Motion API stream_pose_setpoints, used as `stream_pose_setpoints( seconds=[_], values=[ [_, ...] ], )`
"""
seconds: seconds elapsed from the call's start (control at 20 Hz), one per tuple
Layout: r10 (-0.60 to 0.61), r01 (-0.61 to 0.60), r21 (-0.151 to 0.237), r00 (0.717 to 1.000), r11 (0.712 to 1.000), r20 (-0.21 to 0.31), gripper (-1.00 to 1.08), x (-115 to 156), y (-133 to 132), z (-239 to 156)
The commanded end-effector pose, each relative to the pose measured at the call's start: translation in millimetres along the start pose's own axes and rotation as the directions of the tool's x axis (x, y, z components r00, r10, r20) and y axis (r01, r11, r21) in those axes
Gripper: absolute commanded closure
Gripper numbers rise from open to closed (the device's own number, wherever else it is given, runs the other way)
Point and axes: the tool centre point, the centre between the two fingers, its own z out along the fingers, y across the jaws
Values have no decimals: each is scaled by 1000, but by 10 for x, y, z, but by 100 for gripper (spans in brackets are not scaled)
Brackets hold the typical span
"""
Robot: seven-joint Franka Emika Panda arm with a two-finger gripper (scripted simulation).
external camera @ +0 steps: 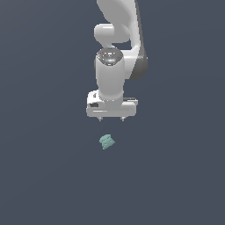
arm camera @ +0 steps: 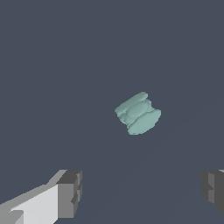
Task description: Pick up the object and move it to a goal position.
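The white arm (external camera: 115, 52) hangs down over a plain dark grey counter (external camera: 44, 176), its wrist pointing straight at the surface. At its end the gripper (external camera: 111, 118) has its jaws spread wide: in the exterior view two short fingertips (external camera: 123, 118) poke out from under the pale cross-bar, well apart from each other, and nothing sits between them. The wrist view agrees, with one grey finger pad (arm camera: 70, 194) at one edge of the picture, the other at the far edge, and only bare counter in the gap.

The object (external camera: 107, 141) lies on the counter just beyond the gripper, a little toward the exterior view's left of its midline. It is a tiny pale teal-green piece, far smaller than the gripper, with a ridged, notched outline. Seen from the wrist view, the object (arm camera: 138, 113) shows rounded ribs running across its body and sits turned at an angle to the line between the fingers. It is clear of both fingers, touched by neither.
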Motion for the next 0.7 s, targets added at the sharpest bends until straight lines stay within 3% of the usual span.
stream_pose_setpoints(
  seconds=[0.0,0.4,0.65],
  values=[
    [0,0,0,1000,1000,0,-92,0,0,0],
    [-29,29,0,1000,1000,-3,-92,-5,-272,-67],
    [-30,30,0,1000,1000,-3,-92,-5,-284,-70]
  ],
)
